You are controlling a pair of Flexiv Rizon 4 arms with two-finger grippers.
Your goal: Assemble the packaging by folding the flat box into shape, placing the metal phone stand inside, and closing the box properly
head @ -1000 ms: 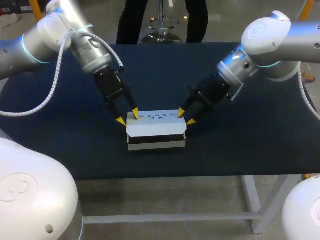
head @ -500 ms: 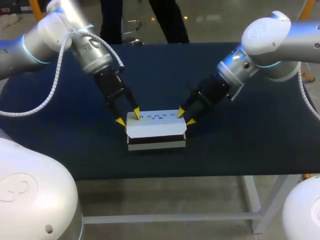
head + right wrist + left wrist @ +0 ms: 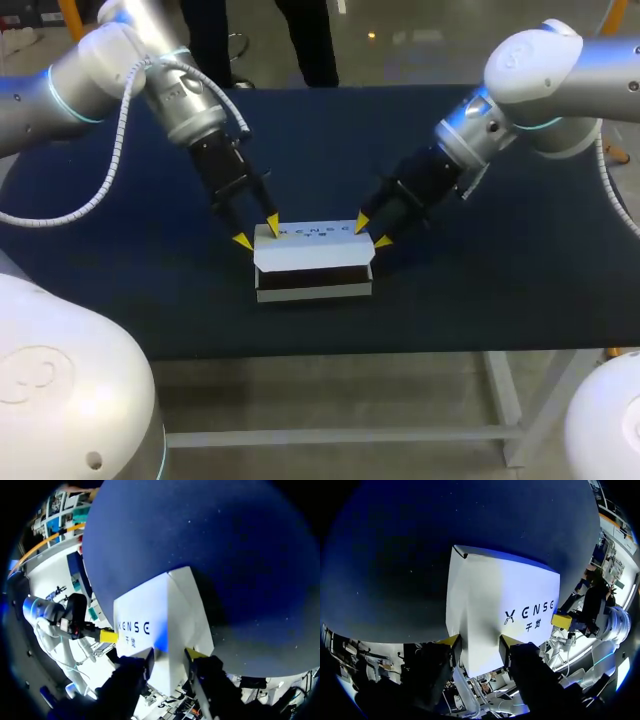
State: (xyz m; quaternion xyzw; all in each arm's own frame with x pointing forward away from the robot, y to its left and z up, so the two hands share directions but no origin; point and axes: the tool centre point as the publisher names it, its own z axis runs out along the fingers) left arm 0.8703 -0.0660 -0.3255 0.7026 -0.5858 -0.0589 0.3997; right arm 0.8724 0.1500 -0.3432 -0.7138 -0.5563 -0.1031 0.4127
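A white printed box (image 3: 315,255) lies at the middle of the table, its lid raised slightly so a dark gap shows along the front. My left gripper (image 3: 256,234) straddles the box's rear left corner, one yellow tip on each side. The left wrist view has the box (image 3: 500,610) wedged between the fingers of the left gripper (image 3: 479,644). My right gripper (image 3: 372,233) holds the rear right corner the same way. In the right wrist view the box (image 3: 155,630) fills the gap of the right gripper (image 3: 171,655). No metal stand is visible on the table.
The dark blue table (image 3: 480,280) stretches bare around the box on every side. Its front edge runs a short way in front of the box.
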